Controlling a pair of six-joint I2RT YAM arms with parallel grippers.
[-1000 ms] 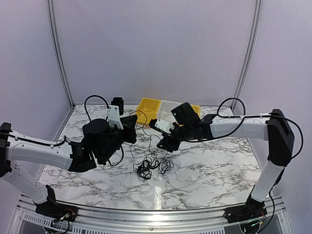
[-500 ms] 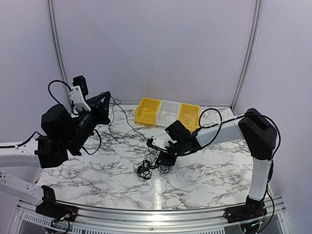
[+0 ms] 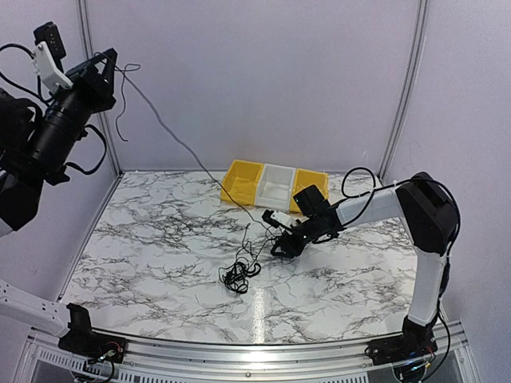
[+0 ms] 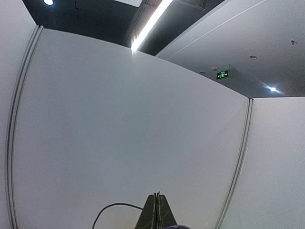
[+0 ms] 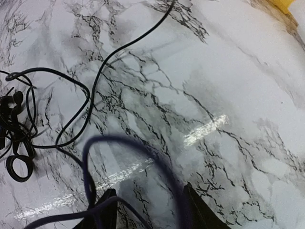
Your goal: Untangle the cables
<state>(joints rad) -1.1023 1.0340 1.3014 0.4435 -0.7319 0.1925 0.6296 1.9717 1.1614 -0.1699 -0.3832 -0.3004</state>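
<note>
Our left arm [image 3: 56, 124] has swung high, jaws pinching one strand [image 3: 192, 157] now taut from the cables [image 3: 239, 273] on the table [image 3: 144, 239], which loosens the knot, while our right arm's [image 3: 375, 203] spread jaws hover just beside it.

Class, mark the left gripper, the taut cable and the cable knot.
left gripper [image 3: 111, 57]: top view, between fingertips
taut cable [image 3: 172, 133]: top view, mid-span
cable knot [image 3: 238, 275]: top view, tangle's middle
</note>
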